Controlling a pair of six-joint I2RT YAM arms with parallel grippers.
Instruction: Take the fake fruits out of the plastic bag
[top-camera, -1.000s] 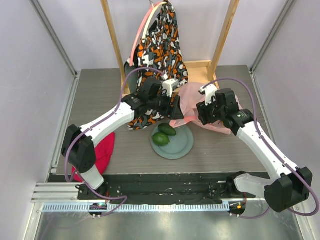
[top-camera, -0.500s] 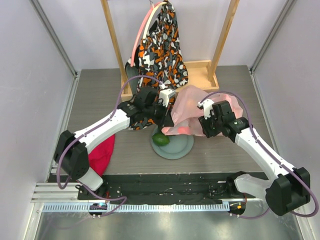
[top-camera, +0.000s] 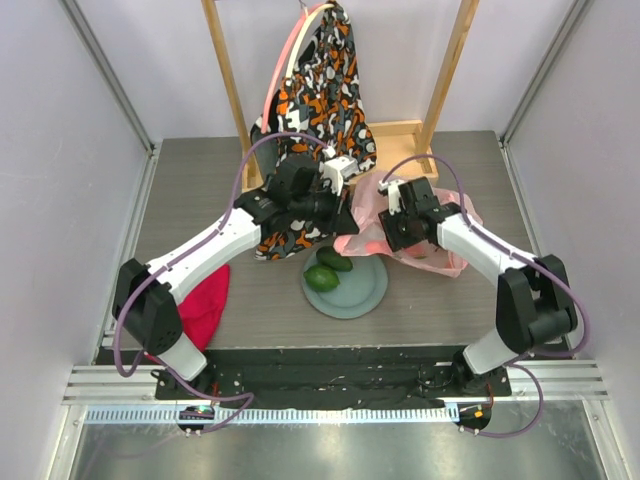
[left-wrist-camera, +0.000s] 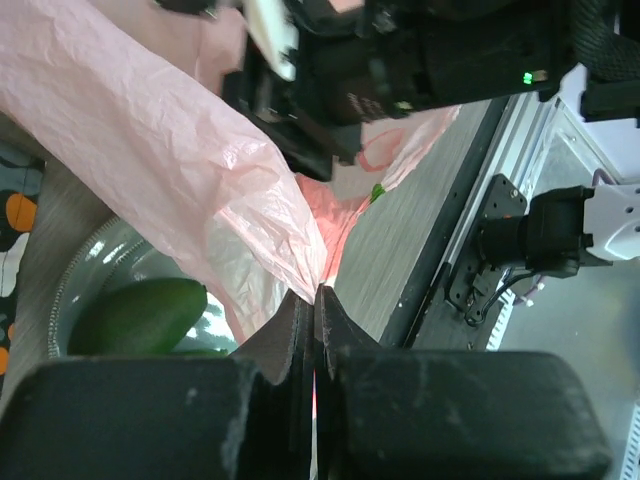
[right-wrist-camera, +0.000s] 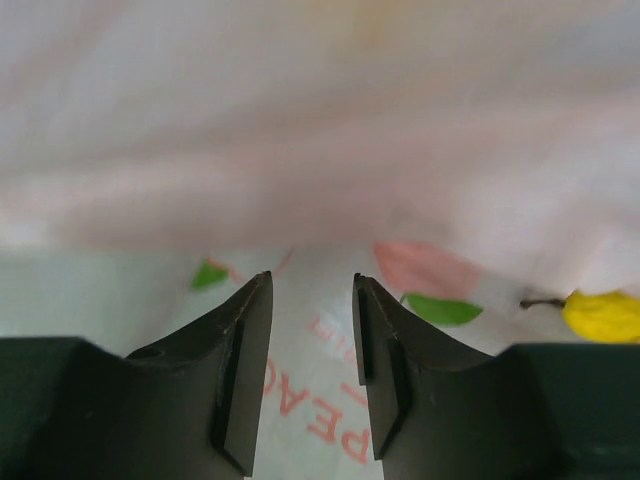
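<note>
We're in a robotics lab test cell here: a white left arm (top-camera: 205, 248) and right arm (top-camera: 478, 250) bolted at the near edge of a grey wood-grain counter (top-camera: 190, 190), purple cables (top-camera: 262, 141) looping off them, a metal rail (top-camera: 100, 384) running along the front. Plain pale panels (top-camera: 70, 220) box the counter in, and a wooden frame (top-camera: 228, 90) stands at the back.

Your left arm (top-camera: 205, 247) and right arm (top-camera: 480, 250) wear white shells between black joint housings. A purple cable (top-camera: 240, 185) loops along each. The fingers (right-wrist-camera: 243, 365) in your right wrist view are dark, matte wedges. A green light (left-wrist-camera: 527, 77) glows on one black housing.
</note>
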